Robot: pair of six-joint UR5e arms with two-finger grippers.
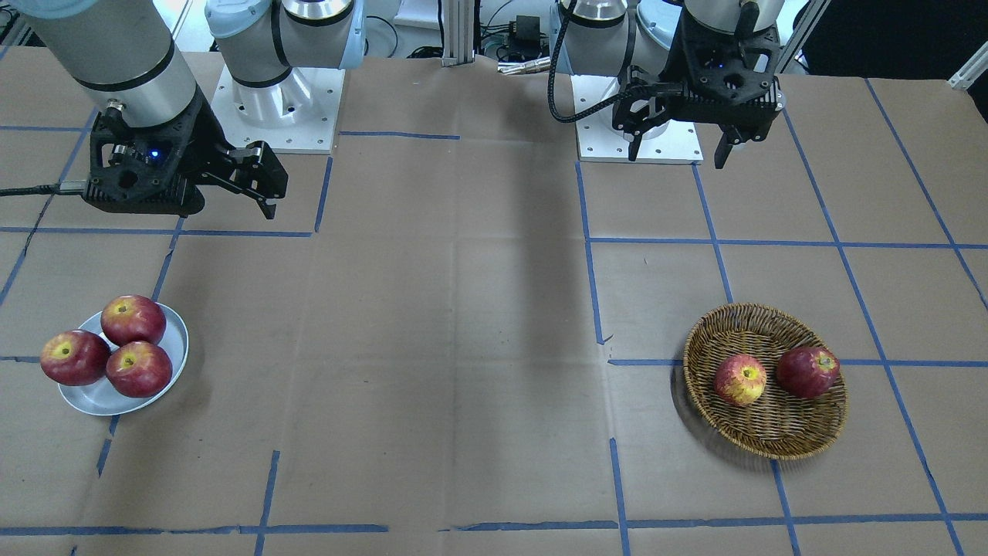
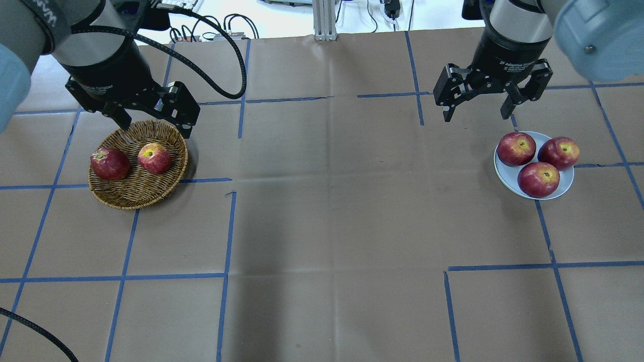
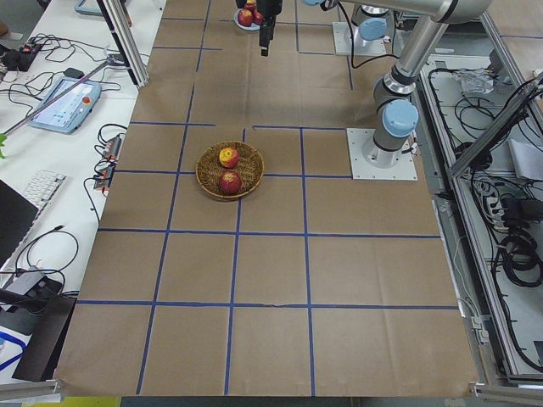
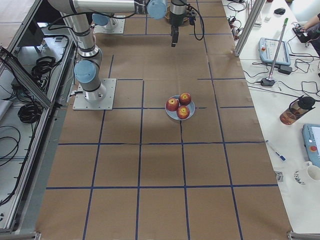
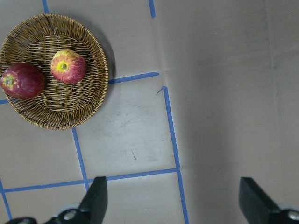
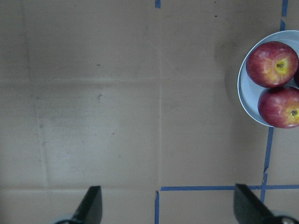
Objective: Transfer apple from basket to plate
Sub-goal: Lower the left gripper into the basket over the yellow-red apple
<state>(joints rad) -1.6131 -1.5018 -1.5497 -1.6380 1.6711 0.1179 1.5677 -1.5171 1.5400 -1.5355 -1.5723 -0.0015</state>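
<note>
The yellow-streaked apple (image 2: pixel 155 158) is in the wicker basket (image 2: pixel 136 197) with a dark red apple (image 2: pixel 110 164), below and off to one side of the left hand (image 2: pixel 154 128), which is spread wide and empty. The right hand (image 2: pixel 475 116) is spread too, with the plate (image 2: pixel 504 172) of three red apples close beside it.

The apple (image 2: pixel 154 158) sits open above — a dark apple (image 2: pixel 110 164) just beside.

left arm (image 2: pixel 95 55) is pointing its wrist straight down | left gripper (image 2: pixel 155 125) is hanging raised, jaws standing wide apart, gripping nothing | right arm (image 2: pixel 513 35) is pointing wrist-down | right gripper (image 2: pixel 475 115) is hanging raised, jaws wide apart, gripping nothing
</note>
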